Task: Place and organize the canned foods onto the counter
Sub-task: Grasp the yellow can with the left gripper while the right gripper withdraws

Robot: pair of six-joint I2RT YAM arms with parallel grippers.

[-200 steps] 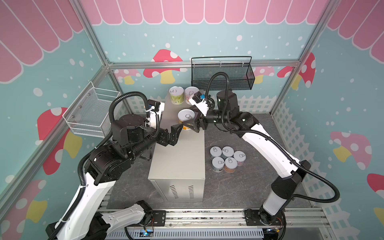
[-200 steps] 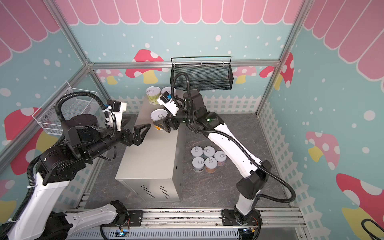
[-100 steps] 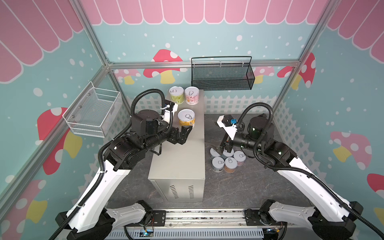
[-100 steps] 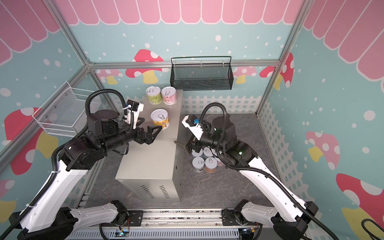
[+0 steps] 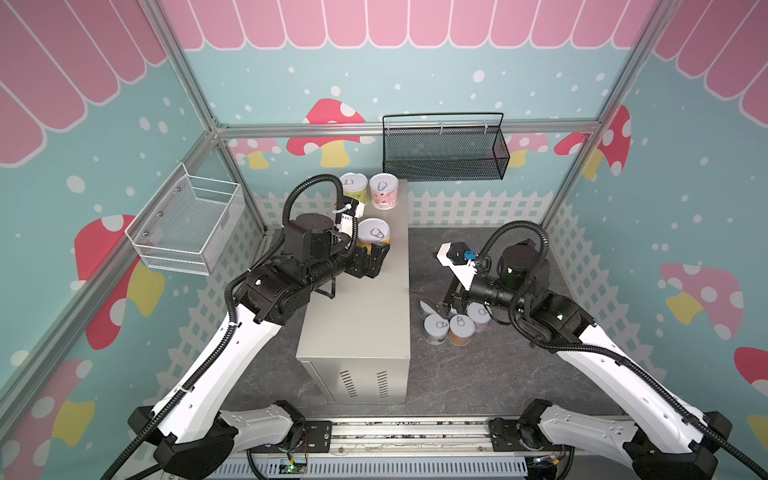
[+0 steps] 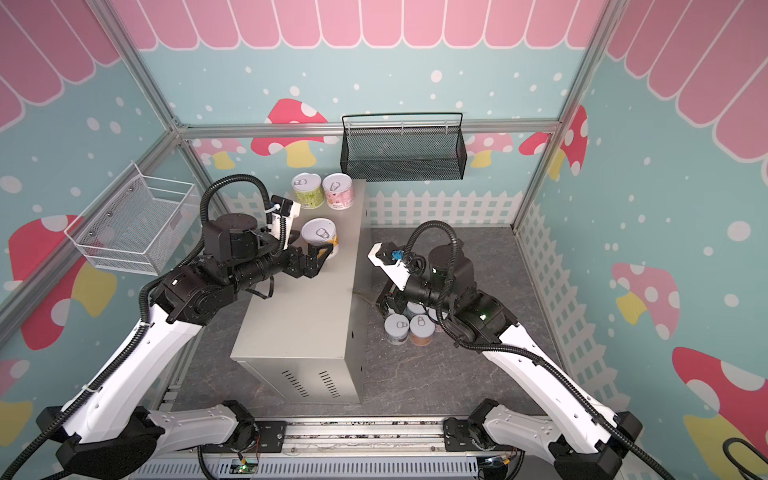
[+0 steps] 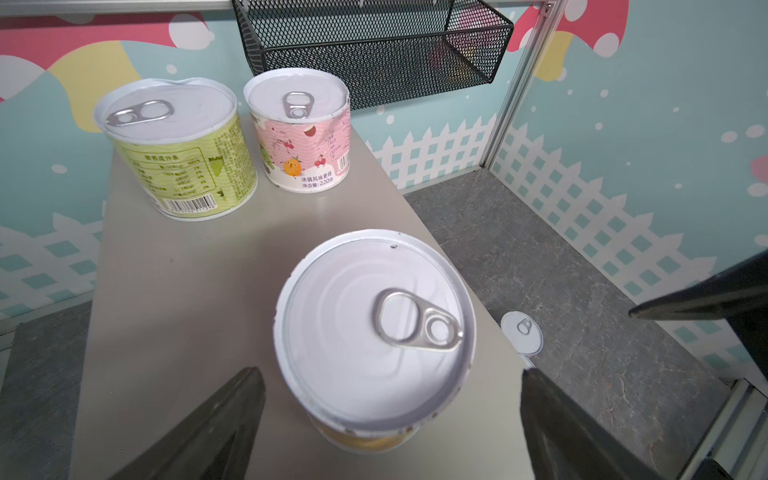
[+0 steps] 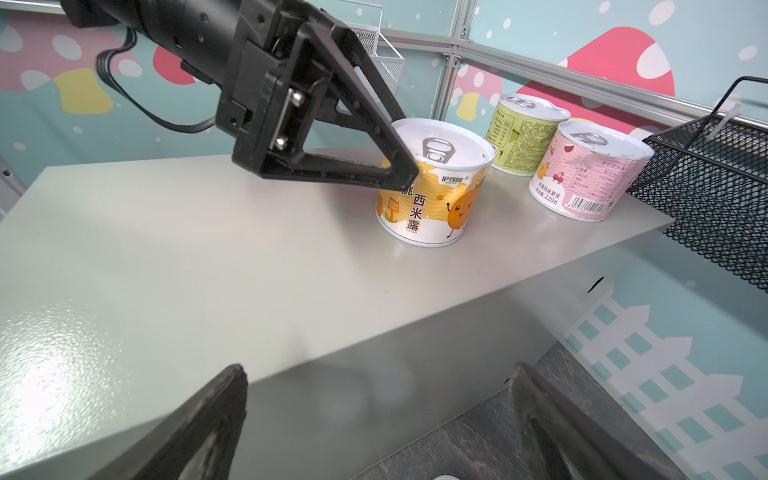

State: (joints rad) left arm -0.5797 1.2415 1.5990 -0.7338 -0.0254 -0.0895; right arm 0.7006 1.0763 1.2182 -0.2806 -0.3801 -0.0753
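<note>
Three canned foods stand at the far end of the beige-grey counter [image 5: 357,316] [image 6: 303,307]: a green can [image 5: 354,187] [image 7: 174,145], a pink can [image 5: 384,190] [image 7: 301,129] and a yellow can [image 5: 374,233] [image 6: 319,235] [image 8: 432,187]. My left gripper [image 5: 376,259] [image 7: 388,370] is open, its fingers either side of the yellow can with gaps showing. Several more cans [image 5: 451,328] [image 6: 409,328] sit on the floor right of the counter. High above them, my right gripper [image 5: 436,305] [image 8: 378,369] is open and empty, facing the counter's side wall.
A black mesh basket [image 5: 444,149] hangs on the back wall just behind the counter's far end. On the left wall hangs a white wire basket [image 5: 187,224]. White picket fencing [image 5: 478,208] rings the dark stone floor [image 5: 478,374].
My right gripper drew back from the yellow can on the counter to high above the floor cans. My left gripper advanced along the counter until its fingers flank the yellow can.
</note>
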